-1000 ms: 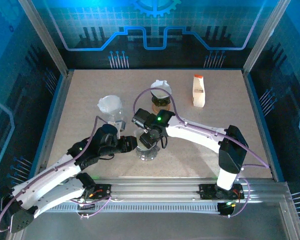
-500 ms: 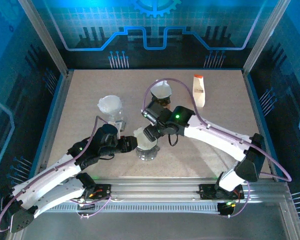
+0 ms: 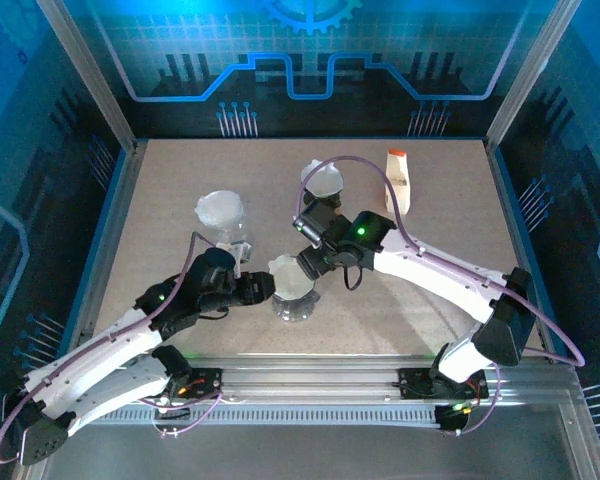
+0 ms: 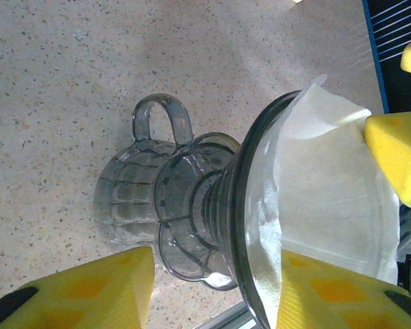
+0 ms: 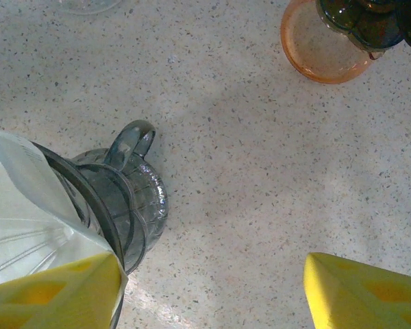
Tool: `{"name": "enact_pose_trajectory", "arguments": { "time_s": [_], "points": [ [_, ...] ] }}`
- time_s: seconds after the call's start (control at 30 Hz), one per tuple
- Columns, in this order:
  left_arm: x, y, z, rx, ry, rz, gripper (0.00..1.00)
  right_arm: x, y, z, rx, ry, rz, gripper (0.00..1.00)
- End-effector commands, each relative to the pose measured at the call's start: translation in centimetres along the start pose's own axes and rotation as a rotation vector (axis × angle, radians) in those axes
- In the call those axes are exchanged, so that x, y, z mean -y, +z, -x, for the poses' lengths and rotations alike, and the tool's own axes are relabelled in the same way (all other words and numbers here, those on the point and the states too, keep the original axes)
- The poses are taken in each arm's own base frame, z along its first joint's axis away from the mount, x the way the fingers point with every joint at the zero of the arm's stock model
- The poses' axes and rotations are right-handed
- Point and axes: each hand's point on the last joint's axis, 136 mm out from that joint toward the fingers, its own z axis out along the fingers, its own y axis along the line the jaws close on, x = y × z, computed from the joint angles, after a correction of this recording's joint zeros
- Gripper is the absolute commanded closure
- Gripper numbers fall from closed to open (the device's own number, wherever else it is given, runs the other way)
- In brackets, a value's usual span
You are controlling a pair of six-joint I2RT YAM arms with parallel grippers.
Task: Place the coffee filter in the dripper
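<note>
A clear glass dripper (image 3: 296, 292) stands on a ribbed glass server (image 4: 123, 199) at the table's near middle. The white paper coffee filter (image 4: 329, 185) sits inside the dripper (image 4: 250, 171), with one corner poking above the rim. My left gripper (image 4: 216, 260) reaches in from the left (image 3: 268, 288) and is half open at the dripper, one pad by its base flange and the other inside on the filter. My right gripper (image 5: 211, 264) hovers at the dripper's far right side (image 3: 308, 265), open wide; its left finger (image 5: 48, 295) rests on the filter (image 5: 20, 205).
A clear cone with white paper (image 3: 220, 212) stands back left. Behind the right arm, a second cone (image 3: 323, 180) sits on an orange-brown base (image 5: 322, 48). A white carton with an orange cap (image 3: 397, 182) stands back right. Bare table lies right of the server (image 5: 140, 199).
The right arm has drawn back from above the dripper, up and to the right, its elbow swinging out right. The filter stays in the dripper. The left arm has held still.
</note>
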Motion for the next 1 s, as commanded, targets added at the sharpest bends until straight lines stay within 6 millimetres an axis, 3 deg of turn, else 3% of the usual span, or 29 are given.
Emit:
{"name": "enact_pose_trajectory", "arguments": {
  "time_s": [0.0,0.17,0.3,0.7,0.97],
  "points": [
    [-0.6,-0.1,-0.1,0.0,-0.027,0.017,0.49,-0.3,-1.1,1.1,0.053,0.0,0.032,0.27],
    [-0.6,-0.1,0.0,0.002,-0.026,0.019,0.49,-2.1,-1.9,2.4,0.115,-0.027,0.108,0.26],
    [-0.7,0.0,-0.1,0.001,-0.03,0.021,0.49,-3.0,-1.0,2.1,0.084,-0.046,0.127,0.26],
    [-0.7,-0.1,-0.1,0.003,-0.031,0.022,0.49,-1.9,1.4,1.2,0.008,-0.036,0.034,0.28],
    [-0.7,-0.1,0.0,0.001,-0.036,0.021,0.49,-3.4,-0.1,2.0,0.09,-0.067,0.122,0.26]
  ]
}}
